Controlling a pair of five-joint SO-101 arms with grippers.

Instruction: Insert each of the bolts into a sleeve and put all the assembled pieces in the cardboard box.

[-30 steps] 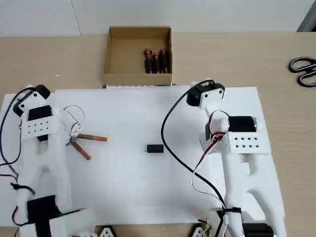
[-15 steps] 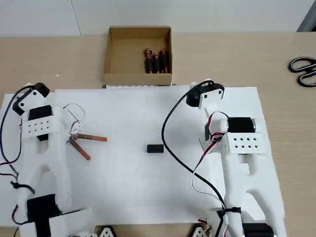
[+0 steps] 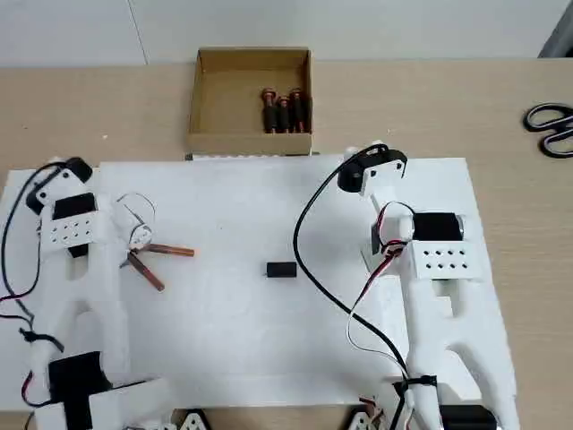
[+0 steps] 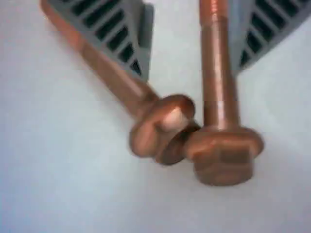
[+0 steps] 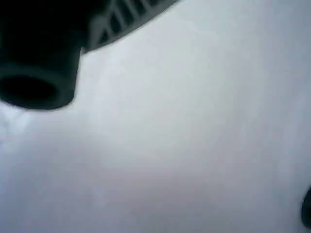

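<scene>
Far left of the high view, on the upper part of the white foam sheet (image 3: pixel 233 349): left gripper (image 4: pixel 189 65), jaws spread wide, gripping nothing. Under it, two copper bolts with heads touching, the level bolt (image 3: pixel 172 251) pointing toward frame centre and the slanted bolt (image 3: pixel 149 272) angling down-right. In the left wrist view, one shank between the open fingers, the other partly under a ribbed finger.

Upper centre, on the bare table (image 3: pixel 107 98) just beyond the foam's edge: cardboard box (image 3: pixel 208 98), with three assembled pieces (image 3: pixel 283 109) side by side against its right-hand wall.

Centre of frame, well apart from the bolts: loose sleeve (image 3: pixel 281 270), black, lying flat.

Right of centre: right gripper (image 5: pixel 82 34), apparently closed on a black held sleeve (image 5: pixel 36 73), bore open toward the camera. Only one finger visible there, so grip judged rather than plainly seen. Far right edge, upper part: scissors (image 3: pixel 551 128), idle.

Progress, as a judgement: three pairs seated and boxed, more than half done. Still to do: pick up each remaining bolt, push one into each remaining sleeve, then carry both pieces up to the box.
</scene>
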